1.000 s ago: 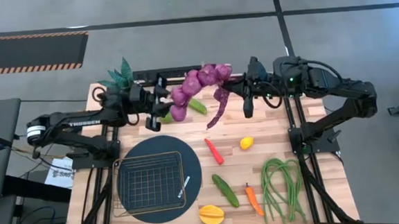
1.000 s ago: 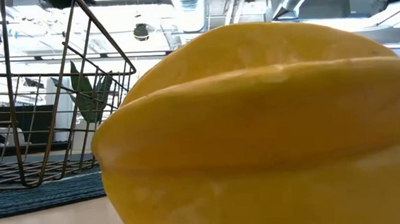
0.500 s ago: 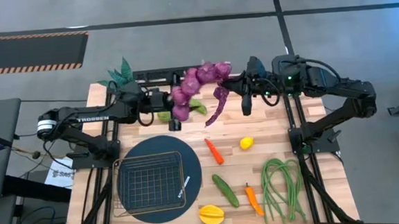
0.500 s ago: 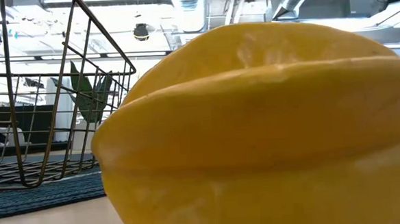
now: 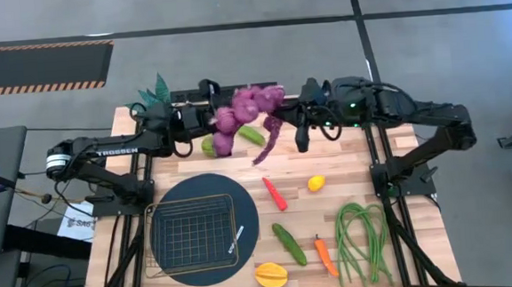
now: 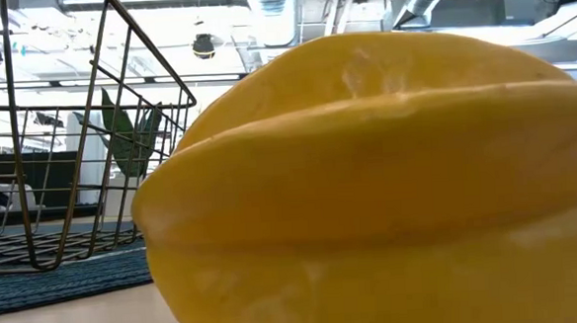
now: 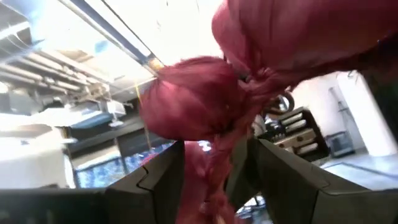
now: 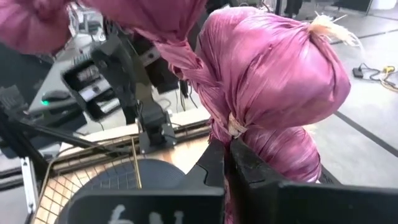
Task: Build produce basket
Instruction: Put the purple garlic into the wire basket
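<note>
The right gripper (image 5: 283, 117) is clenched on one end of the purple onion string (image 5: 241, 113), held in the air over the far edge of the table (image 5: 422, 231). The left gripper (image 5: 208, 120) stands with its fingers parted around the other end; if it grips, I cannot tell. The string runs across the table between both grippers, with a tail hanging down. Nearer, the basket (image 5: 194, 234) rests on the dark round mat (image 5: 246, 206), and the yellow-orange fruit (image 5: 271, 274) lies just beside it.

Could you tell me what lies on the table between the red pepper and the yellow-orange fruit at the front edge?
In the high view, the green cucumber lies between the red pepper and the yellow-orange fruit.
</note>
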You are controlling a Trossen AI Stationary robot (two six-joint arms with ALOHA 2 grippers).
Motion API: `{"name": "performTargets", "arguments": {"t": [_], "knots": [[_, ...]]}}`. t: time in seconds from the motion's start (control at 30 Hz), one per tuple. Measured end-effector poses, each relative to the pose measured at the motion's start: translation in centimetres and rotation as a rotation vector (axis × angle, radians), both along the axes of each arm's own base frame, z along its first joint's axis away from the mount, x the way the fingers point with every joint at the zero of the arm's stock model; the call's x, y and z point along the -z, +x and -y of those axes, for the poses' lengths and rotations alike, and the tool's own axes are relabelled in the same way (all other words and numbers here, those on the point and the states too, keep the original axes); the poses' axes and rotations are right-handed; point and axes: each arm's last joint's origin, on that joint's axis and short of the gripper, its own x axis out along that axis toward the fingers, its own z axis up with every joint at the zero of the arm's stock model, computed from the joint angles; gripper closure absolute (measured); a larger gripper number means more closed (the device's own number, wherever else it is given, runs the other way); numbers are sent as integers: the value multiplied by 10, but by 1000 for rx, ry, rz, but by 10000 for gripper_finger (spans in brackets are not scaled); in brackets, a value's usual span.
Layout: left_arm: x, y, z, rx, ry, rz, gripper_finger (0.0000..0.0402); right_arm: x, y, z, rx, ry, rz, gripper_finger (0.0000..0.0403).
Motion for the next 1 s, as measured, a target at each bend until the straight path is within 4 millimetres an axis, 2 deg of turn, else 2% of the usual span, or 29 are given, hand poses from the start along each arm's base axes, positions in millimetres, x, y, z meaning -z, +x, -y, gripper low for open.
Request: {"name": "performTargets", "arguments": {"t": [0.37, 0.5, 0.67, 0.7, 1.0], "knots": [[1, 0, -4, -97, -91, 12, 216, 26, 42, 8, 18, -7, -45, 393], [1, 0, -5, -126, -115, 7, 249, 25, 41, 8, 17, -7, -41, 393], [1, 0, -4, -93, -80, 4, 374, 15, 27, 4, 6, -8, -18, 392], [1, 0, -5, -80, -76, 3, 384, 14, 25, 3, 4, -8, -19, 391], [0, -1, -8, -91, -94, 5, 398, 7, 17, -7, -29, -9, 5, 350]]}}
